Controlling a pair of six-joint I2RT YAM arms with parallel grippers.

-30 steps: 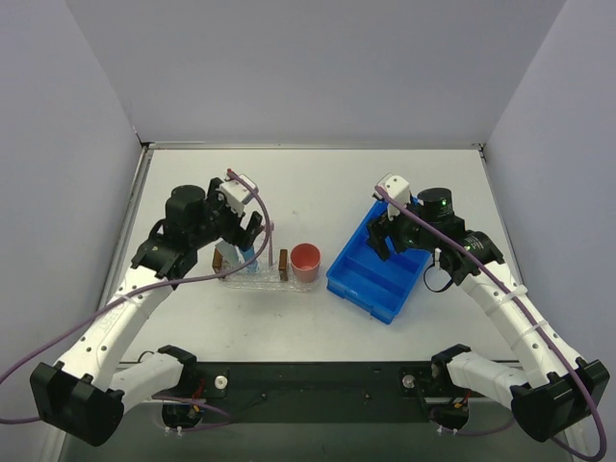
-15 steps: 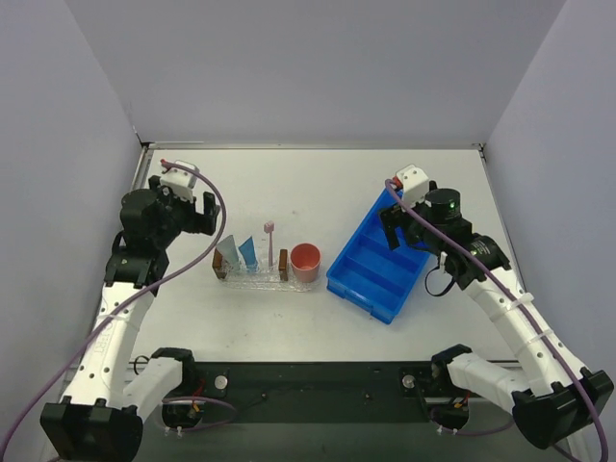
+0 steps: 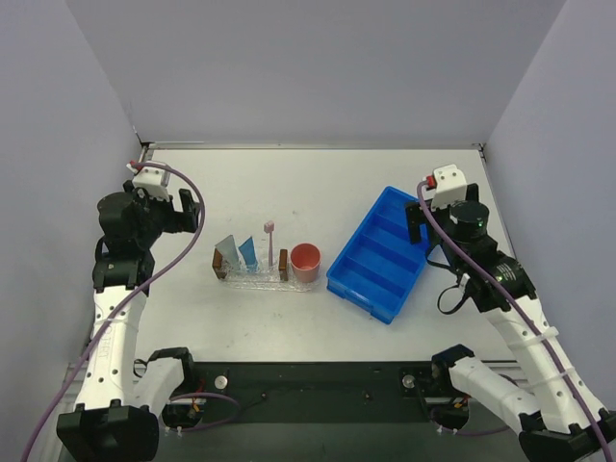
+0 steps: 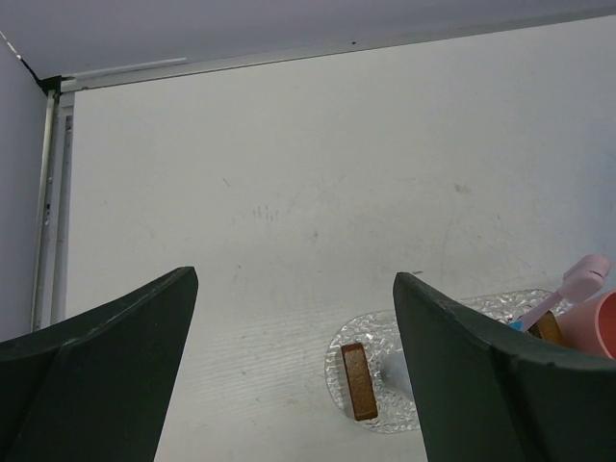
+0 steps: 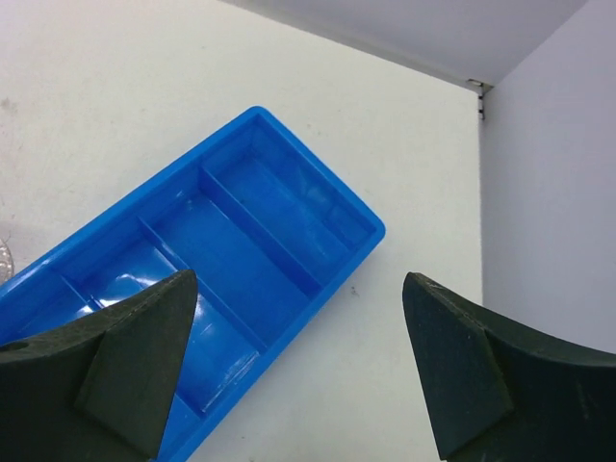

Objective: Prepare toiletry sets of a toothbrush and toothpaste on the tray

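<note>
Toothbrush (image 3: pixel 271 245), toothpaste (image 3: pixel 248 252) are set on tray (image 3: pixel 260 283). Nothing is seen in blue bin (image 3: pixel 380 252). Task is judged complete. Left jaws, right jaws are spread wide, nothing held.

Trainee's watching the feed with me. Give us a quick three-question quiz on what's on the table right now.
1. What do the left pincer and the right pincer hold?
2. True or false: a toothpaste tube lies in the blue bin.
3. The pink cup stands: A) inside the blue bin; B) between the toothbrush and the blue bin; C) in the left pincer.

Key: 1. Nothing; both are open. 2. False; the blue bin is empty and both tubes stand on the tray. 3. B.
</note>
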